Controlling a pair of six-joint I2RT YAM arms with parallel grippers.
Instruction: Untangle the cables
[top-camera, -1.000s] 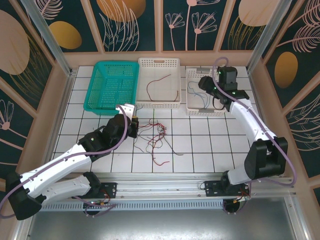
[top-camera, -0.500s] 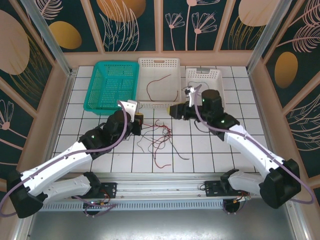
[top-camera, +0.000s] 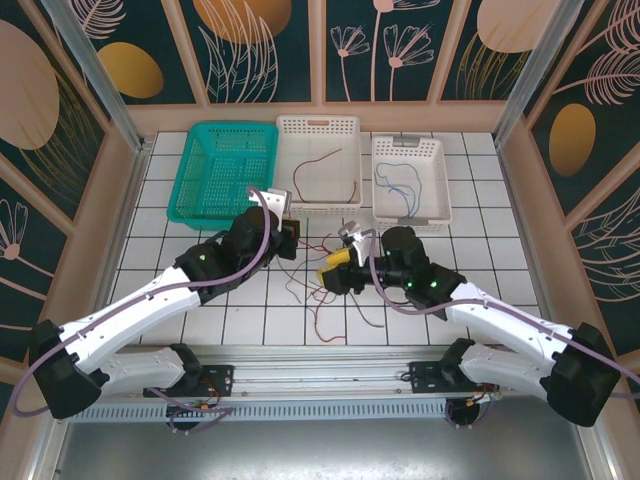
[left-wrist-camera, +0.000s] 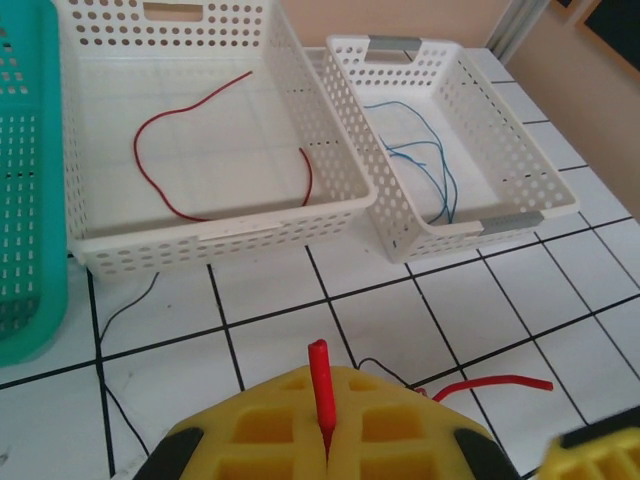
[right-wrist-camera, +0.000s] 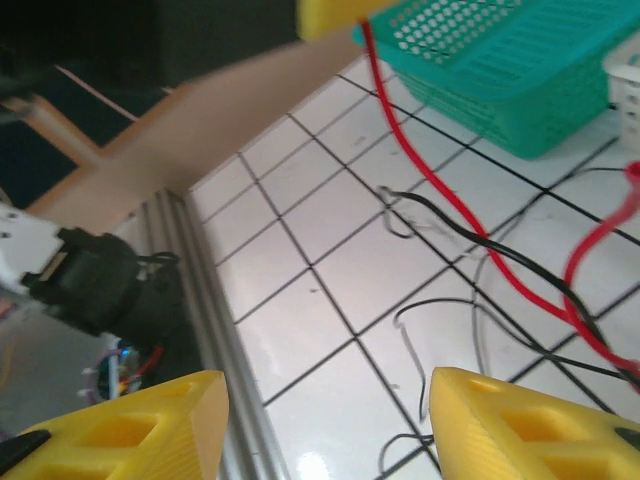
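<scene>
The cables (top-camera: 318, 283) lie as a loose tangle of red, black and pale wires on the white tiles at the table's middle. My left gripper (top-camera: 287, 238) hovers just behind the tangle, shut on a red cable (left-wrist-camera: 320, 378) whose tip pokes up between its yellow fingers (left-wrist-camera: 270, 435). That red cable (right-wrist-camera: 437, 190) runs down across black cables (right-wrist-camera: 470, 235) in the right wrist view. My right gripper (top-camera: 334, 276) hovers at the tangle's right side and stands open (right-wrist-camera: 325, 430), with bare tile between its fingers.
At the back stand a teal basket (top-camera: 200, 200), a middle white basket (top-camera: 318, 127) holding one red wire (left-wrist-camera: 160, 140), and a right white basket (top-camera: 436, 180) holding blue wires (left-wrist-camera: 425, 170). The metal rail (right-wrist-camera: 215, 300) lines the near edge.
The right arm swung from the right white basket down to the tangle at the table's middle. The left gripper moved slightly back and right with the red cable in it.
</scene>
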